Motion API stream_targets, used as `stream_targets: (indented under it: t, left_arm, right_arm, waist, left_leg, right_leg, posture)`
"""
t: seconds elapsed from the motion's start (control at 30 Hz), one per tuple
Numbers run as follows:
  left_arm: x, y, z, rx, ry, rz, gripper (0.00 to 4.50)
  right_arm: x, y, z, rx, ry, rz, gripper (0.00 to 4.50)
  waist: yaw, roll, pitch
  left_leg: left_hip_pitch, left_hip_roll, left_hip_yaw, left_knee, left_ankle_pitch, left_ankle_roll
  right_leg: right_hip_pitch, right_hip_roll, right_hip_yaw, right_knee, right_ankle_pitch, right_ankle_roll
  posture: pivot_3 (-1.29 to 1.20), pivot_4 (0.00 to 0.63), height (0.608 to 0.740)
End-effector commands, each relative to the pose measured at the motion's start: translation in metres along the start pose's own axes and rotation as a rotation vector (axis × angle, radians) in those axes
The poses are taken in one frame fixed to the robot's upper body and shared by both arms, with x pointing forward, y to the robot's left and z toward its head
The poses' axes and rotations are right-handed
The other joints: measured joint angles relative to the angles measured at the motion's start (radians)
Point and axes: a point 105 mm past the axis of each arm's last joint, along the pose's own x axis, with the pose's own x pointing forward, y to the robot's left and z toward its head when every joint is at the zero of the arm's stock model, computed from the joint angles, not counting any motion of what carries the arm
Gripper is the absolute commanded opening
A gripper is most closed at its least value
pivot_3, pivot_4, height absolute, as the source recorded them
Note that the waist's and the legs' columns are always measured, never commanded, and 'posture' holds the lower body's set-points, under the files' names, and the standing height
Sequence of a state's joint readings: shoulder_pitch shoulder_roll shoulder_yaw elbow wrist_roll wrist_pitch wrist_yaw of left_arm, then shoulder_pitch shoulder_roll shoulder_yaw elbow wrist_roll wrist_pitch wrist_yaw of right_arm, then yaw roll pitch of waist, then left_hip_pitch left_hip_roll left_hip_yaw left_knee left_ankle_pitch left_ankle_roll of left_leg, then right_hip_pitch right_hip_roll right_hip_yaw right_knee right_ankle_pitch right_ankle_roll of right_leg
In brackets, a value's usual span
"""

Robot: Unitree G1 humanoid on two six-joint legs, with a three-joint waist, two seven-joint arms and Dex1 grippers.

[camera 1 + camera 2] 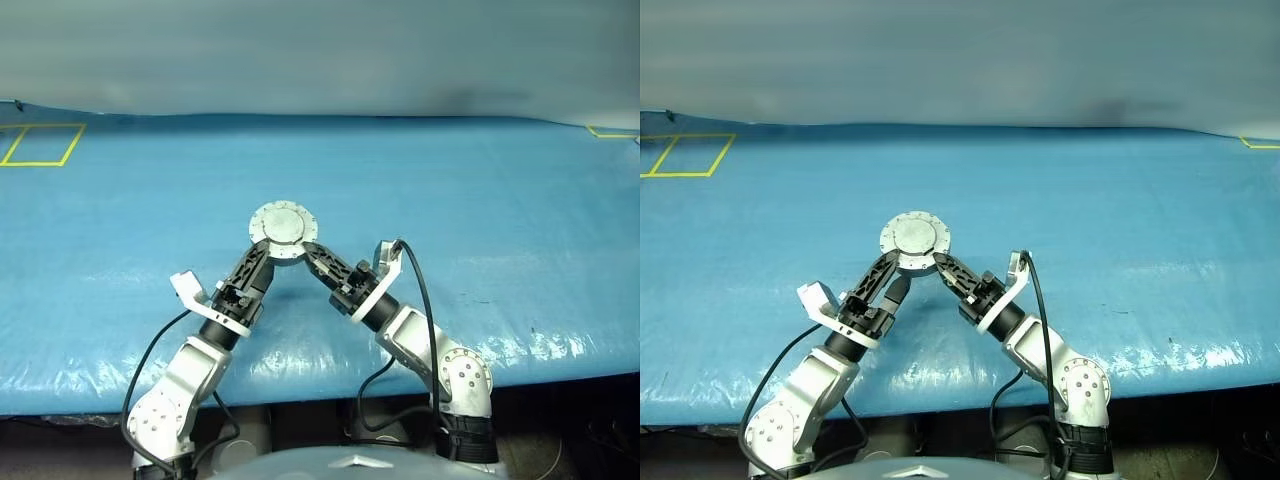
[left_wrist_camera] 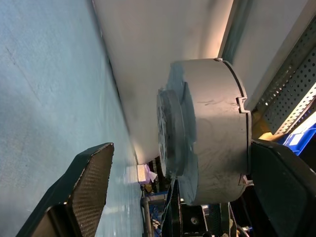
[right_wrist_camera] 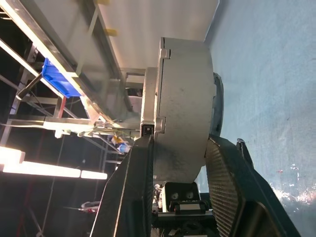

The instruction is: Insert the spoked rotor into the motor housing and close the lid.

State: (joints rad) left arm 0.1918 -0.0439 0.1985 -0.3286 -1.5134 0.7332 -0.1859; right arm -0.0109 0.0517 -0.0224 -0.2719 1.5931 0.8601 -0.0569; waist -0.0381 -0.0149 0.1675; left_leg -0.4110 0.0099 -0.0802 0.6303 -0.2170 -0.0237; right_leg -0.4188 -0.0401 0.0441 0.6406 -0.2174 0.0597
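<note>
The motor housing [image 1: 281, 227], a round silver drum, hangs a little above the blue table [image 1: 480, 230] between my two grippers. Its lid [image 3: 150, 98] lies shut flat against the face turned up. The spoked rotor is hidden from view. My right gripper [image 1: 313, 251] is shut on the housing's rim from the right, with its fingers [image 3: 131, 192] pressed to both flat faces. From the left, my left gripper [image 1: 262, 252] stands open around the housing [image 2: 212, 133]. One of its fingers [image 2: 81, 197] is well clear of the drum and the other lies close beside it.
Yellow tape squares mark the blue cover at the back left [image 1: 40, 145] and the back right [image 1: 612, 131]. The table's front edge [image 1: 320, 385] runs just below my wrists. Beyond the table hangs a pale wall.
</note>
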Motion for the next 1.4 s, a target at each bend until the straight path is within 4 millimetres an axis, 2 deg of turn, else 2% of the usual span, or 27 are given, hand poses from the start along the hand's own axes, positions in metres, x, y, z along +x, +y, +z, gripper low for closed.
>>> stream_targets:
  t: [0.03, 0.5, 0.6, 0.73, 0.87, 0.9, 1.0, 1.17, 1.2, 1.3, 1.4]
  left_arm:
    - [0.001, -0.011, -0.005, -0.008, 0.024, -0.064, 4.45]
    - [0.004, -0.015, -0.002, -0.019, 0.005, -0.094, 4.45]
    - [0.006, -0.013, -0.004, -0.042, 0.011, -0.081, 3.87]
    - [0.005, -0.013, -0.008, -0.059, 0.019, -0.073, 2.56]
    - [0.006, -0.013, -0.007, -0.069, 0.017, -0.068, 2.48]
    - [0.006, -0.013, -0.007, -0.071, 0.015, -0.066, 2.48]
    - [0.006, -0.011, -0.005, -0.057, 0.008, -0.052, 2.48]
    - [0.008, -0.009, 0.004, -0.012, -0.011, -0.015, 2.48]
    - [0.01, -0.008, 0.008, 0.005, -0.011, -0.007, 2.48]
    - [0.017, -0.005, 0.02, 0.056, -0.015, 0.021, 2.48]
    - [0.034, 0.006, 0.046, 0.116, -0.043, 0.086, 2.48]
  right_arm:
    - [0.003, 0.028, -0.01, -0.017, 0.043, 0.12, 1.17]
    - [-0.001, 0.027, -0.019, -0.046, 0.096, 0.114, 1.17]
    - [-0.003, 0.027, -0.019, -0.085, 0.092, 0.11, 1.17]
    - [-0.004, 0.026, -0.018, -0.101, 0.081, 0.11, 1.17]
    - [-0.004, 0.024, -0.018, -0.144, 0.078, 0.108, 1.17]
    - [-0.005, 0.024, -0.018, -0.152, 0.077, 0.11, 1.88]
    - [-0.007, 0.024, -0.016, -0.197, 0.079, 0.118, 2.69]
    - [-0.012, 0.009, -0.012, -0.476, 0.098, 0.011, 4.36]
    - [-0.015, 0.005, -0.012, -0.54, 0.105, -0.006, 4.5]
    - [-0.022, -0.002, -0.012, -0.672, 0.11, -0.031, 4.5]
    - [-0.03, -0.023, -0.006, -1.128, 0.149, -0.154, 4.5]
  waist:
    - [0.0, 0.0, 0.0]
    - [0.001, 0.0, 0.0]
    - [0.001, 0.0, 0.0]
    - [0.001, 0.0, 0.0]
    - [0.001, 0.0, 0.0]
    - [0.001, 0.0, 0.0]
    - [0.001, 0.0, 0.0]
    - [0.002, 0.0, 0.0]
    - [0.002, 0.0, 0.0]
    - [0.007, 0.0, 0.0]
    - [0.009, 0.0, 0.0]
  left_leg:
    - [0.0, 0.0, 0.0, 0.0, 0.0, 0.0]
    - [0.0, 0.0, 0.0, 0.0, 0.0, 0.0]
    - [-0.001, 0.0, 0.0, 0.0, 0.0, 0.0]
    - [0.0, 0.0, 0.0, 0.0, 0.0, 0.0]
    - [0.0, 0.0, 0.0, 0.0, 0.0, 0.0]
    - [0.0, 0.0, 0.0, 0.0, 0.0, 0.0]
    - [-0.001, 0.0, 0.0, 0.0, 0.0, 0.0]
    - [0.0, 0.0, 0.0, 0.0, 0.0, 0.0]
    - [0.0, 0.0, 0.0, 0.0, 0.0, 0.0]
    - [0.0, 0.0, 0.0, 0.0, 0.0, 0.0]
    - [0.0, -0.001, 0.0, 0.001, 0.0, 0.0]
  right_leg:
    - [0.0, 0.0, 0.0, 0.0, 0.0, 0.0]
    - [-0.001, 0.0, 0.0, 0.0, 0.0, 0.0]
    - [-0.001, 0.0, 0.0, 0.0, 0.0, 0.0]
    - [0.0, 0.0, 0.0, 0.0, 0.0, 0.0]
    - [-0.001, 0.0, 0.0, 0.0, 0.0, 0.0]
    - [-0.001, 0.0, 0.0, 0.0, 0.0, 0.0]
    - [0.0, 0.0, 0.0, 0.0, 0.0, 0.0]
    - [0.0, 0.0, 0.0, 0.0, 0.0, 0.0]
    - [0.0, 0.0, 0.0, 0.0, 0.0, 0.0]
    - [0.0, 0.0, 0.0, 0.0, 0.0, 0.0]
    - [0.0, 0.001, 0.0, 0.001, 0.0, 0.0]
  posture:
    - [0.0, 0.15, 0.74]
    - [0.0, 0.15, 0.74]
    - [0.0, 0.15, 0.74]
    - [0.0, 0.15, 0.74]
    - [0.0, 0.15, 0.74]
    - [0.0, 0.15, 0.74]
    - [0.0, 0.15, 0.74]
    - [0.0, 0.15, 0.74]
    - [0.0, 0.15, 0.74]
    - [0.0, 0.15, 0.74]
    - [0.0, 0.15, 0.74]
